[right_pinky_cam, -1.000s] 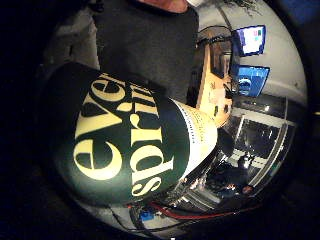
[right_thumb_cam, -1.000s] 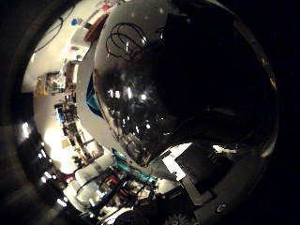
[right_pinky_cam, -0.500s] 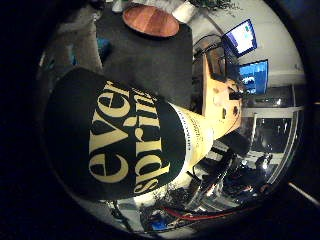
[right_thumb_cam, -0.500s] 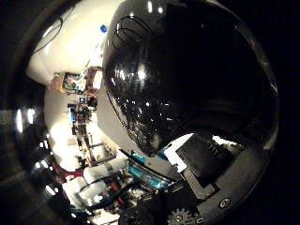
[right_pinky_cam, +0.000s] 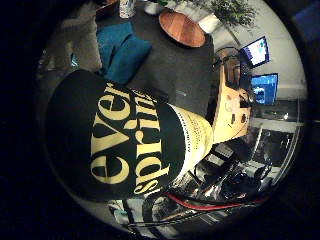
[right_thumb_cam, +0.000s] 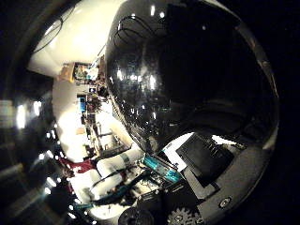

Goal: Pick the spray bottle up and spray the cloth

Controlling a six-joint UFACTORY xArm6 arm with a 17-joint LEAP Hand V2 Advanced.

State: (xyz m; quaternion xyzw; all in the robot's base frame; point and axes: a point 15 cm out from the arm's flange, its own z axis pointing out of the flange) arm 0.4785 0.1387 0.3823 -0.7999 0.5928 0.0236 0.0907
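The spray bottle (right_pinky_cam: 130, 145), a glossy dark cylinder with a cream label band, lay close against the palm, its long axis slanting above the dark table (right_pinky_cam: 175, 65). A soft teal cloth (right_pinky_cam: 122, 52) lay crumpled on that table beside a round wooden plate (right_pinky_cam: 182, 28). The hand (right_thumb_cam: 201, 187) gripped the spray bottle.

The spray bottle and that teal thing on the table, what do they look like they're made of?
The spray bottle looks like hard plastic, dark and glossy: in the thumb side view its curved surface throws back sharp highlights. Its label seems matte. The teal cloth looks like soft fabric: it lies rumpled in thick folds with no shine, on the dark table.
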